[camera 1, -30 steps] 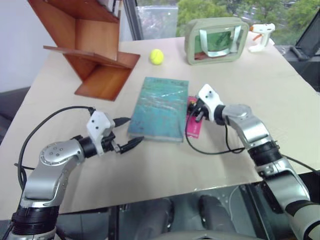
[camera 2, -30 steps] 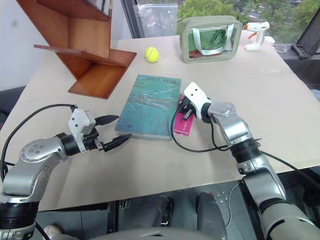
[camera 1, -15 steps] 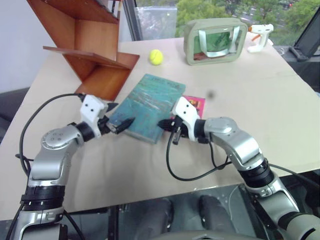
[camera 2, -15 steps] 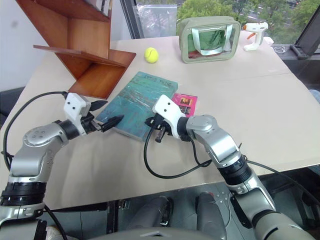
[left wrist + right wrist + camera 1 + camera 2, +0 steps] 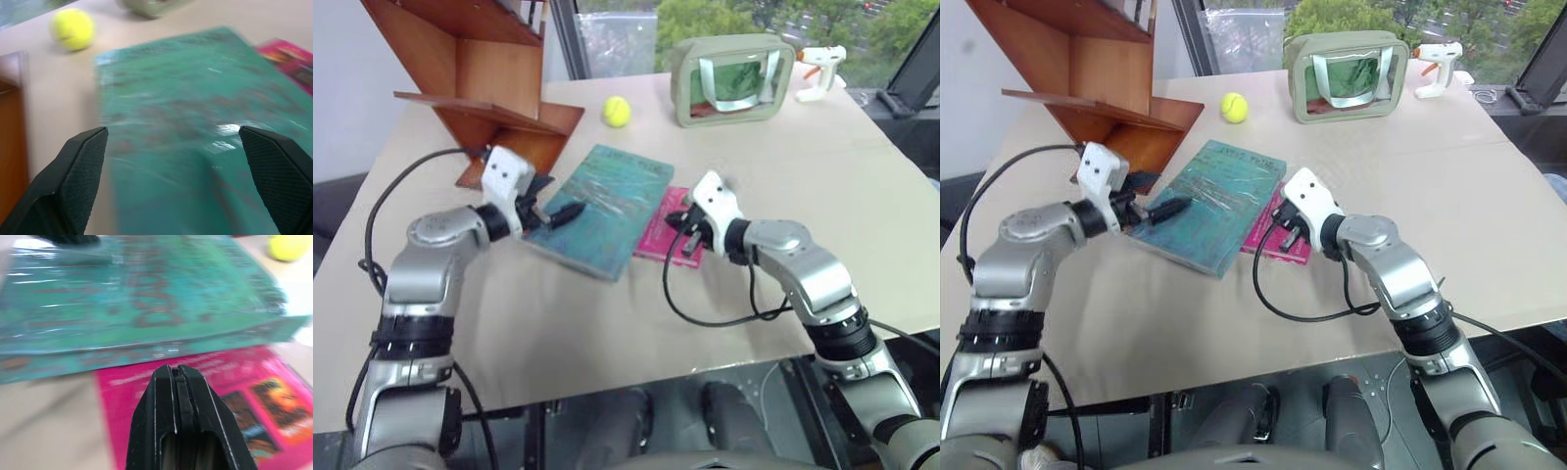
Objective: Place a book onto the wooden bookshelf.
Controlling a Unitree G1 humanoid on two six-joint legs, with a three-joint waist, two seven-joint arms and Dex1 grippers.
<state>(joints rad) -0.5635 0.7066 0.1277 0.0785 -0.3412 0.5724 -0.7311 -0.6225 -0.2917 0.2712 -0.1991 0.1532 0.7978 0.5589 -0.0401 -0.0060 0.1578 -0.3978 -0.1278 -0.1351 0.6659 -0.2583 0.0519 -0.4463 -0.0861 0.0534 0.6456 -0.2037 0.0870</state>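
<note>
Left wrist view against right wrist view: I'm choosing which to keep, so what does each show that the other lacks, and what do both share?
Left wrist alone: the left gripper with jaws wide open above the teal book, a strip of the wooden bookshelf, and the grey-green bag. Right wrist alone: the right gripper with jaws shut, over the pink book. Shared: teal book, pink book, yellow ball.

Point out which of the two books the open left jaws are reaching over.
The large teal-green book. The left gripper hangs over its edge nearest the shelf. The small pink book lies partly under its far side, by the right gripper.
</note>
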